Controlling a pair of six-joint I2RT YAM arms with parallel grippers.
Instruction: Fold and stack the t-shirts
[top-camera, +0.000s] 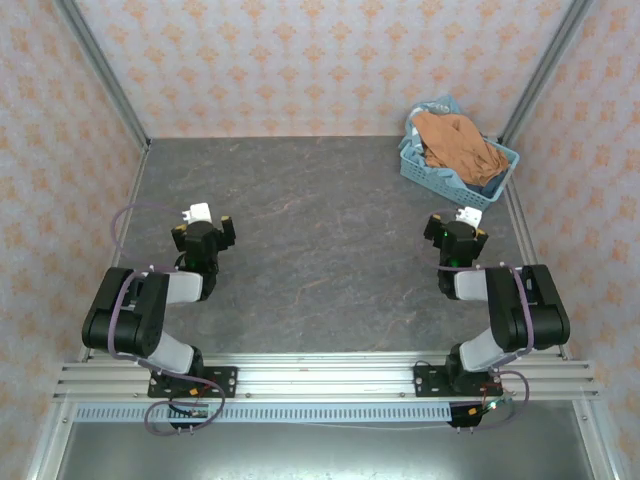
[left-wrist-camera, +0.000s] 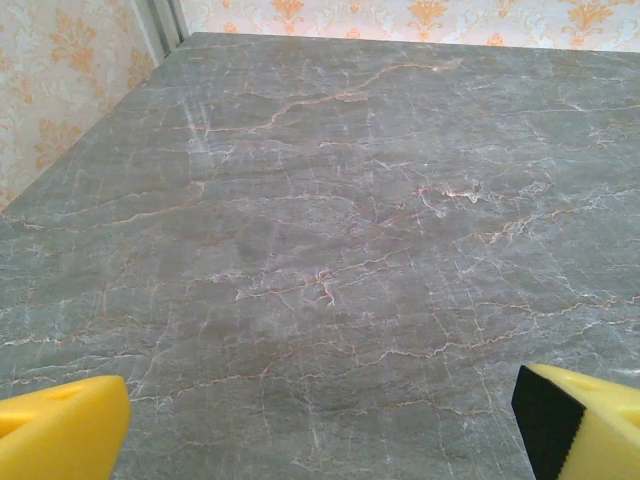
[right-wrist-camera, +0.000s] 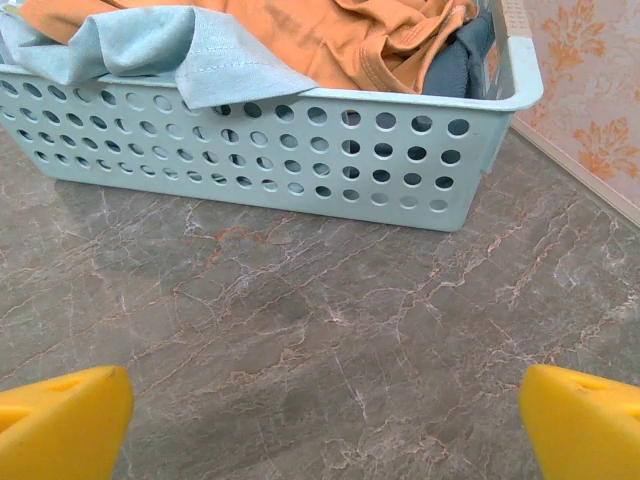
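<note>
Both arms crouched, elbows raised; left gripper (left-wrist-camera: 320, 432) and right gripper (right-wrist-camera: 325, 425) fingers spread, empty. Right gripper faced perforated plastic basket (right-wrist-camera: 300, 165) of crumpled orange t-shirts (right-wrist-camera: 330, 30).

A: What colour are the arms?
B: The left arm (top-camera: 140, 312) and right arm (top-camera: 520, 312) are black, with pale grey sections between rounded joints.
A: Any cables?
B: A thin purplish cable (top-camera: 126, 290) runs along the left arm.
A: And the grippers?
B: The left gripper (left-wrist-camera: 320, 420) and right gripper (right-wrist-camera: 325, 410) have yellow fingers (left-wrist-camera: 60, 430); one inner face looks black and ribbed, perhaps rubber. A white block (top-camera: 198, 211) tops each wrist.
</note>
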